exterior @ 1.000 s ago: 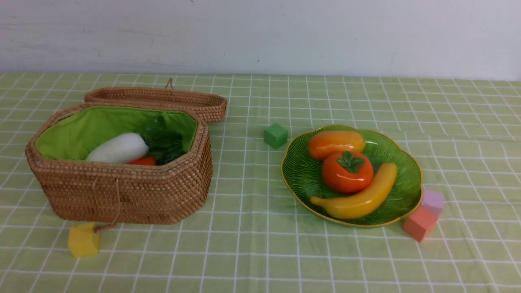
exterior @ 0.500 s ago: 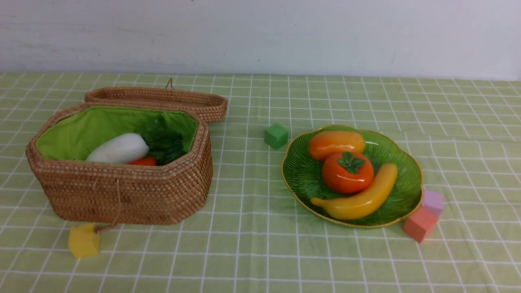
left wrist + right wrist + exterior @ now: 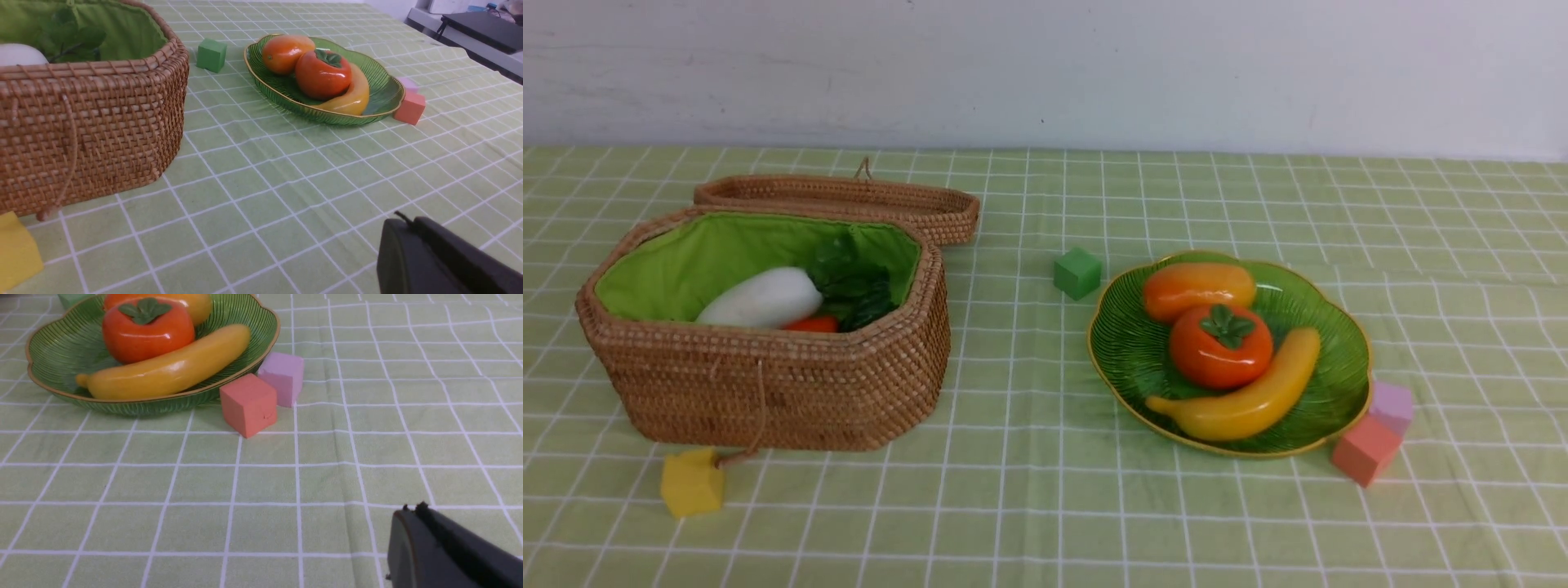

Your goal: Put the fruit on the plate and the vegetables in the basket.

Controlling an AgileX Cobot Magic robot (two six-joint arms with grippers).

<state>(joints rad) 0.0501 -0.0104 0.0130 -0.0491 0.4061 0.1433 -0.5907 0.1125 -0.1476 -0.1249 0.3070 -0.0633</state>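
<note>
The banana [image 3: 1241, 394], mango [image 3: 1197, 288] and persimmon [image 3: 1219, 345] are lying on the plate [image 3: 1339, 384]. The radish [image 3: 760, 298] and carrot [image 3: 810, 323] are sitting in the basket [image 3: 768, 384]; the eggplant is possibly hidden. Both grippers [image 3: 402, 245] [image 3: 412, 535] are staying closed, empty.

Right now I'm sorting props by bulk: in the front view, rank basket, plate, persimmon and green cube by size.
1. basket
2. plate
3. persimmon
4. green cube, though it sits slightly farther back.
</note>
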